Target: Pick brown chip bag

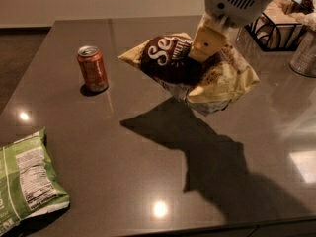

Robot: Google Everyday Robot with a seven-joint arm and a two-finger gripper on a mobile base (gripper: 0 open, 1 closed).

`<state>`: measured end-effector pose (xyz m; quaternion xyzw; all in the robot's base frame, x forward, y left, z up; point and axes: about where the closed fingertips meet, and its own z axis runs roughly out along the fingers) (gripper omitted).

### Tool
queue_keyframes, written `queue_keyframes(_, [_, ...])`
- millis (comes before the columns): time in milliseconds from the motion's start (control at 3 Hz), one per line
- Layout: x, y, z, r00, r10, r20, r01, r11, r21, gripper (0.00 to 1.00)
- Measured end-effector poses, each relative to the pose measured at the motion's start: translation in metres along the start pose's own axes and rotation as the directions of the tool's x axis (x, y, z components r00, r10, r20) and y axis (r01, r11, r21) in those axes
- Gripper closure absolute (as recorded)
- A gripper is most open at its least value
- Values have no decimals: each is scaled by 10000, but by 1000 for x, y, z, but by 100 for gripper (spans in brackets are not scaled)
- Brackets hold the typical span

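The gripper [208, 47], pale yellow fingers under a white perforated wrist, is clamped on the upper middle of the brown chip bag [168, 60]. The wrinkly foil bag, with a dark centre and pale yellow edges, hangs crumpled above the glossy dark table [123, 147], its shadow spread below it. A red soda can [92, 69] stands to its left. The green chip bag [24, 181] is cut off at the bottom-left edge. The bag's lettering is partly hidden by folds.

dk glossy tbl [123, 172] w/ light glints [159, 209], beige wall [98, 1] behind.
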<state>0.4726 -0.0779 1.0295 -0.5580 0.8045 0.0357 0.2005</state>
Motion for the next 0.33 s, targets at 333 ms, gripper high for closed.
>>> queue_keyframes(333, [-3,0,-2,9999,-48,94,47,10000,61,100])
